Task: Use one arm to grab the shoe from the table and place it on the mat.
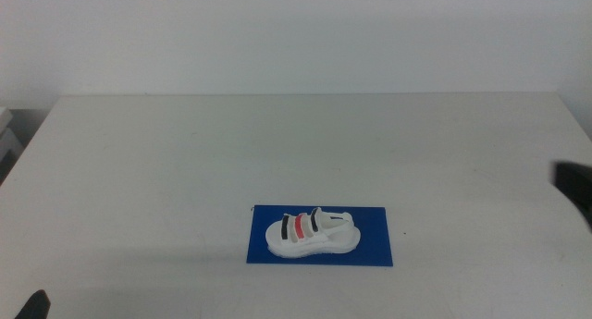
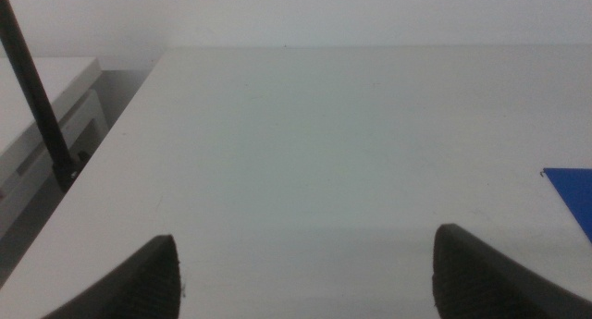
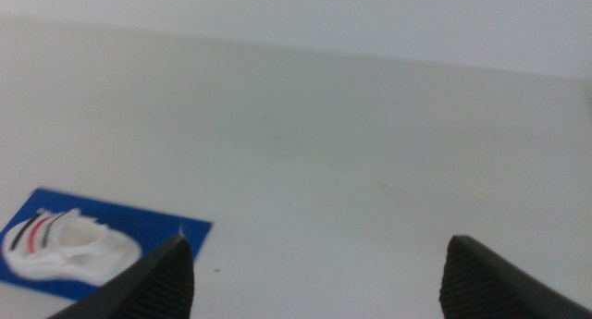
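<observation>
Small white three-strap sandal shoe [image 1: 311, 234] sits upright on the thin deep-blue rectangular mat [image 1: 370, 252], near-centre of the plain white bench [image 1: 185, 162]. Placement looks done. Right gripper [image 3: 314, 273] is at the right edge, fingers spread wide and empty, shoe well to its left. Retreat high, don't clip the sole. Left gripper [image 2: 305, 273] waits near-left, fingers wide.

Plain pale wall [image 1: 296, 37] behind the tabletop [image 1: 277, 153]; white cabinet [image 2: 42, 116] beside its left edge; soft, even lighting.
</observation>
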You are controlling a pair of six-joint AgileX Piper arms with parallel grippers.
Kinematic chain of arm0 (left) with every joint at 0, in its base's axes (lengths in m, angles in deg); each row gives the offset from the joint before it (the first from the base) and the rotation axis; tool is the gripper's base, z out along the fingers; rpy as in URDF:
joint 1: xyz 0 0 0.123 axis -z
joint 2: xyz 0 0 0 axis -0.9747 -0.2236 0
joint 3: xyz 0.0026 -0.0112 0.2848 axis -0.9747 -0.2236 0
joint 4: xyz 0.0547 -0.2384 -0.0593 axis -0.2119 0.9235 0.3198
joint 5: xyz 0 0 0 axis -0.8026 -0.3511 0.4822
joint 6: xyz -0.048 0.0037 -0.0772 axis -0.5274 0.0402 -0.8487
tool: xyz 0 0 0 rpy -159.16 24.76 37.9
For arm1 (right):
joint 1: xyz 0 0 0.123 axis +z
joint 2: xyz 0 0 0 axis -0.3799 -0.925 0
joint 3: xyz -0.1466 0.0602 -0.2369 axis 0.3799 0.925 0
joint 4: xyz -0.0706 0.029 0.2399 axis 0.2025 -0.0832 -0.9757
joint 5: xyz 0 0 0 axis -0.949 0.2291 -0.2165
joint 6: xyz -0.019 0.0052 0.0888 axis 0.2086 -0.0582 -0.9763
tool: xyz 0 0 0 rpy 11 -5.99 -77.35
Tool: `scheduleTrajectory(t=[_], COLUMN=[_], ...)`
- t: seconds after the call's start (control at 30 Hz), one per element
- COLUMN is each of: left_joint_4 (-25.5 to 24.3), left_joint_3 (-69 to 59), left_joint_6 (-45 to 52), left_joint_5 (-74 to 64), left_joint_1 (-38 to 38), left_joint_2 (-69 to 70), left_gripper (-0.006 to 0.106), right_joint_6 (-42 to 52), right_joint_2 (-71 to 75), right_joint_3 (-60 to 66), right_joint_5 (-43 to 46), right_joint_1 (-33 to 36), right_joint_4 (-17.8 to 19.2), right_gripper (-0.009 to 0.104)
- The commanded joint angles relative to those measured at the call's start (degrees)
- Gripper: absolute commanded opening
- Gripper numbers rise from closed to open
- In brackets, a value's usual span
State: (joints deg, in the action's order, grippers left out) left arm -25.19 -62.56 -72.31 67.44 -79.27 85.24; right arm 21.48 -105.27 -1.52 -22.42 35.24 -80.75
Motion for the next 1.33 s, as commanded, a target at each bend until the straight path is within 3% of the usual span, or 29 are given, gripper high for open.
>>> scheduleTrajectory(t=[0.0,0.2,0.8,1.3], left_joint_4=[0.44,0.44,0.44,0.44], left_joint_3=[-0.40,-0.40,-0.40,-0.40], left_joint_6=[-0.24,-0.24,-0.24,-0.24], left_joint_5=[4.58,4.58,4.58,4.58], left_joint_1=[0.23,0.23,0.23,0.23], left_joint_2=[0.79,0.79,0.79,0.75], left_gripper=[0.094,0.094,0.094,0.094], right_joint_6=[0.18,5.37,5.37,5.37], right_joint_2=[7.19,21.55,43.57,43.35], right_joint_3=[3.76,14.12,32.59,37.11], right_joint_5=[6.48,8.70,8.98,8.93], right_joint_1=[-3.03,-7.59,-7.50,-7.50], right_joint_4=[0.21,-0.01,1.54,3.45], right_gripper=[0.092,0.092,0.092,0.092])
